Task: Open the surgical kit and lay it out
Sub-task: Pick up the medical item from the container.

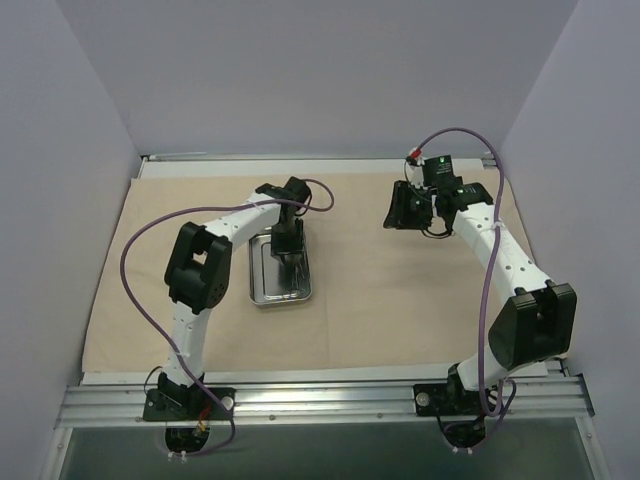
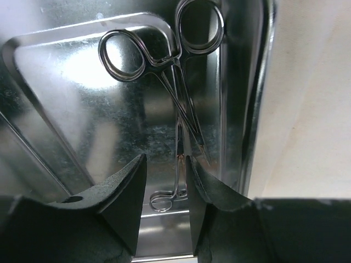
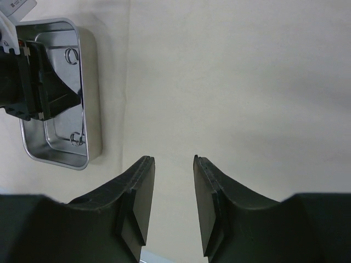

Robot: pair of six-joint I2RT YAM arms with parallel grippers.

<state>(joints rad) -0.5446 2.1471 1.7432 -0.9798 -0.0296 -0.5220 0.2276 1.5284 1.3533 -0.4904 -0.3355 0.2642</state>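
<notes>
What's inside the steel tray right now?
One ring-handled instrument lies in the steel tray, in plain view. A second instrument shows only a loop and a thin shaft; the left gripper covers the rest.

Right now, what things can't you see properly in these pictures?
- Left wrist view: the left gripper partly hides the lower instrument, and the steel tray runs off the picture's edges.
- Top view: that gripper covers the tray's contents, which are too small to make out anyway.
- Right wrist view: the left gripper blocks part of the tray.
</notes>
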